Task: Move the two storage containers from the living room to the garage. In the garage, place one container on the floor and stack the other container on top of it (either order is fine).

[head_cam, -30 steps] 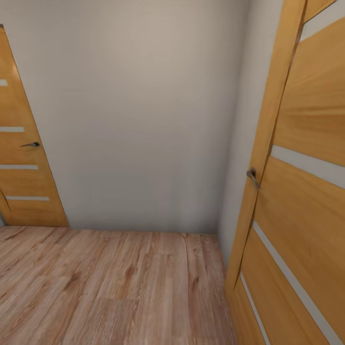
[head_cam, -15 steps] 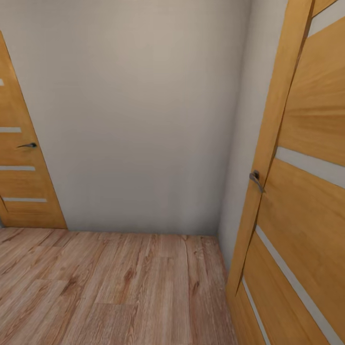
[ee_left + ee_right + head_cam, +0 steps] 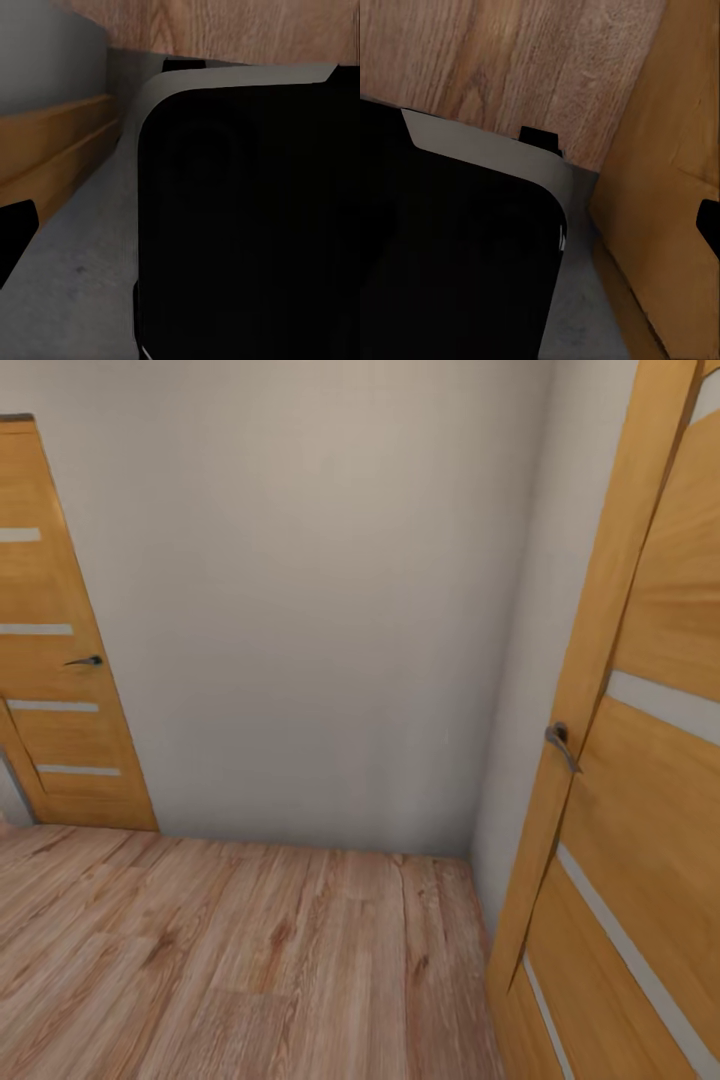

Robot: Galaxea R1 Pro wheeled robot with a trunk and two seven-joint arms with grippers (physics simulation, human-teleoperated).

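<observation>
The head view looks into a corner of a room or hallway with a plain grey-white wall [image 3: 320,610] straight ahead. A light wood plank floor [image 3: 230,960] meets the foot of that wall. To the left of the wall stands a wooden door [image 3: 60,660] with pale horizontal strips and a small dark lever handle [image 3: 86,660]. To the right of the wall a second wooden door [image 3: 640,780] of the same kind stands close to the camera, angled out from the wall, with a metal handle [image 3: 560,743] at its edge.

In the left wrist view a large black body with a grey rounded rim [image 3: 247,217] sits against the wood floor, with an orange-brown wooden strip [image 3: 52,157] beside it. The right wrist view has a similar black body [image 3: 450,255] over floor planks, next to an orange-brown wooden panel [image 3: 660,225].

Small black tips sit at the edges of both wrist views, too little to tell whether either gripper is released or clenched. Where the two storage containers are cannot be told.
</observation>
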